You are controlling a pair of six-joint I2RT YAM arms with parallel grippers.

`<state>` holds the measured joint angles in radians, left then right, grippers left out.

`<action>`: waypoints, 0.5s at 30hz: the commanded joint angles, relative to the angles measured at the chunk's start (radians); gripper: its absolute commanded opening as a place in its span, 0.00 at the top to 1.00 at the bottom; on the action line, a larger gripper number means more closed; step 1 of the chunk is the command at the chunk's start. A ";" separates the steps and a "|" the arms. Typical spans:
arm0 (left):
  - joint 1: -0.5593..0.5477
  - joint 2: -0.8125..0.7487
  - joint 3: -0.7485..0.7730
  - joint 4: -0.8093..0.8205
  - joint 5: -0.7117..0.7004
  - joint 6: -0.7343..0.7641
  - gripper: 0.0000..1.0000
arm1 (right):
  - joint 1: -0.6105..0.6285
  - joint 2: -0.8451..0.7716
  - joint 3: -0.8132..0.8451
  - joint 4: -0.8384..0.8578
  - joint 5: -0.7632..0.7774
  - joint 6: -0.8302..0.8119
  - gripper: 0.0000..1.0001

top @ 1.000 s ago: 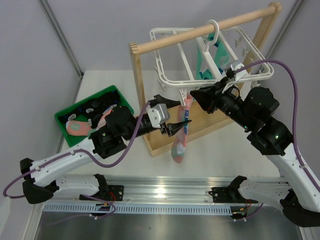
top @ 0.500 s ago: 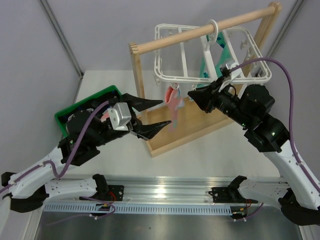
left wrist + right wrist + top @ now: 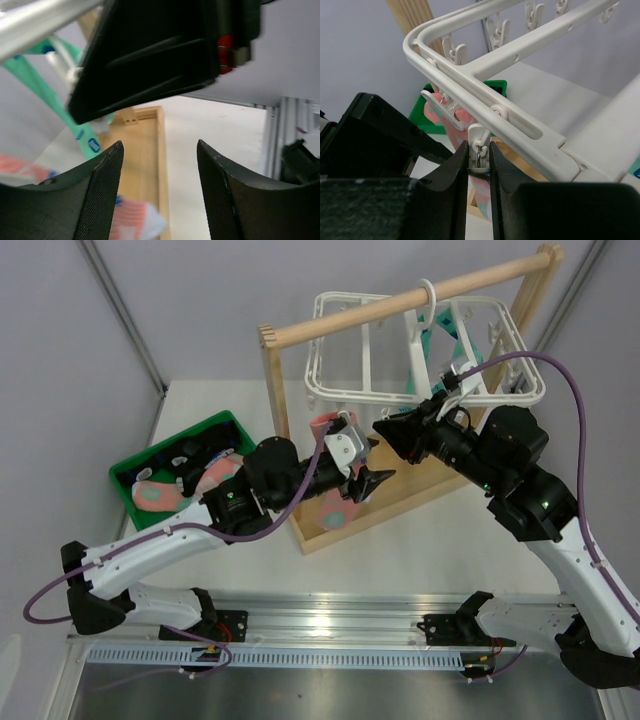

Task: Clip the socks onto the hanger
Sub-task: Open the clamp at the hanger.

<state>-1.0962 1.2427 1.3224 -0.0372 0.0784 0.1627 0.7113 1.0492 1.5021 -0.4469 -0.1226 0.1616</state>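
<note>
Slippage is the main risk. The salmon-pink spotted sock [image 3: 333, 506] hangs below the near corner of the white plastic grid hanger [image 3: 520, 125], and I cannot tell whether any clip truly bites its cuff. The right tool [image 3: 478, 146] is clenched on a small white dangling clip [image 3: 479, 133]. The left tool [image 3: 159, 150] is released and empty beside the sock. A careless release or nudge could drop the sock toward the bench [image 3: 440, 540].

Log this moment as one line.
left gripper: open, empty | right gripper: shut on clip | pink sock: hangs below hanger
</note>
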 commanded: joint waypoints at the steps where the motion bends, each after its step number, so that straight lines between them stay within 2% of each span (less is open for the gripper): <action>1: 0.001 -0.022 0.032 0.120 -0.178 0.021 0.38 | -0.001 -0.011 0.038 0.002 -0.019 0.036 1.00; 10: 0.002 -0.034 -0.049 0.289 -0.189 0.018 0.46 | -0.001 0.000 0.035 0.007 -0.018 0.085 1.00; 15: 0.002 -0.011 -0.046 0.295 -0.200 0.032 0.52 | -0.003 -0.002 0.032 0.011 -0.028 0.108 1.00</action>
<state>-1.0962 1.2289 1.2770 0.1856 -0.1036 0.1749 0.7109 1.0489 1.5040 -0.4465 -0.1242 0.2386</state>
